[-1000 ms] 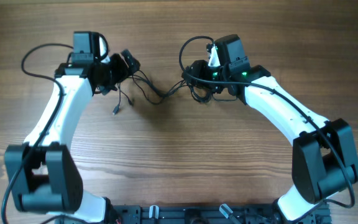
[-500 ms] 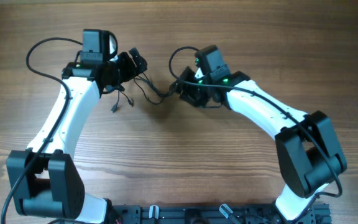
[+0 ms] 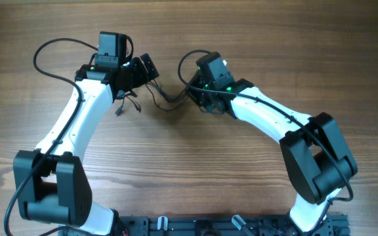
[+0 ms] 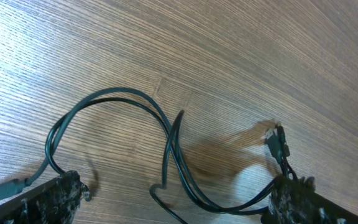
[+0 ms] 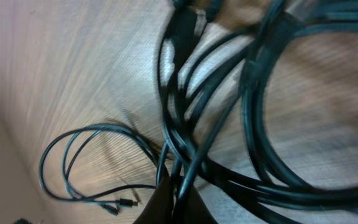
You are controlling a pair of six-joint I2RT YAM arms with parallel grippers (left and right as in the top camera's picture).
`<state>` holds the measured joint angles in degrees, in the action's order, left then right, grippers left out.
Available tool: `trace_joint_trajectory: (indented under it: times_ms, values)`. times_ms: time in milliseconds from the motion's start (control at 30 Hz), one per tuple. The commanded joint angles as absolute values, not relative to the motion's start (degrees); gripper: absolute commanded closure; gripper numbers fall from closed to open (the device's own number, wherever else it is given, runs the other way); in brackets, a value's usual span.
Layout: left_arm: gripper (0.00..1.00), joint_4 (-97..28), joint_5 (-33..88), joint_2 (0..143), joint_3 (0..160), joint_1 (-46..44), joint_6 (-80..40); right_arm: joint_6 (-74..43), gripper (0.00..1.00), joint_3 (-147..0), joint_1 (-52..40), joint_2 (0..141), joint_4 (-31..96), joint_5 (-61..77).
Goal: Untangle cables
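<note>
The right arm has swung in toward the middle of the brown wooden bench (image 3: 241, 39), and its right pincer (image 3: 194, 94), which stood half open a moment ago, is now closed. In the right wrist view some thin black strands run straight into the shut tips (image 5: 174, 196), so I judge that it has just pinched a part of the thin black flexible cables with small plug ends (image 3: 166, 98). The left arm has also come a little to the right, and its left pincer (image 3: 144, 67) stays spread wide and holds nothing. Its two dark fingers stand apart at the bottom of the left wrist view, and a crossing loop of the cables (image 4: 166, 143) lies on the bench between and beyond them. The cables lie in the gap between the two pincers, slack and not yet separated. For the task this looks like the first real grip, and the pulling apart is not begun. One loose end with a silver tip (image 3: 119, 113) lies beside the left arm, and a small plug (image 4: 277, 140) rests near the right finger. The thicker black wires of the arms (image 3: 51, 49) curl close to the work. They are black like the thin loops (image 5: 73, 168), so they can easily be confused with them or get caught.
</note>
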<state>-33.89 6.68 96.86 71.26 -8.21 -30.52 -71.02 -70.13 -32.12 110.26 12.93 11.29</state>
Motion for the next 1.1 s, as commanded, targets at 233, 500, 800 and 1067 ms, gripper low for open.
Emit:
trace_joint_trajectory:
  times_ms: [233,500,800,1067]
  values:
    - [0.0,-33.9,5.6,97.6,71.9,-8.4,-30.4,-52.9,0.96,-70.8,-32.8,103.0,13.8,12.8]
    - [0.0,-33.9,5.7,97.6,71.9,-8.4,-30.4,-51.2,0.96,-70.8,-33.9,101.2,16.3,20.7]
    - [0.0,-33.9,5.7,97.6,71.9,-8.4,-30.4,-53.1,0.95,-70.8,-37.1,101.5,22.4,20.6]
    - [0.0,-33.9,4.8,97.6,71.9,-8.4,-30.4,-52.6,0.44,-70.8,-42.6,101.8,22.7,19.1]
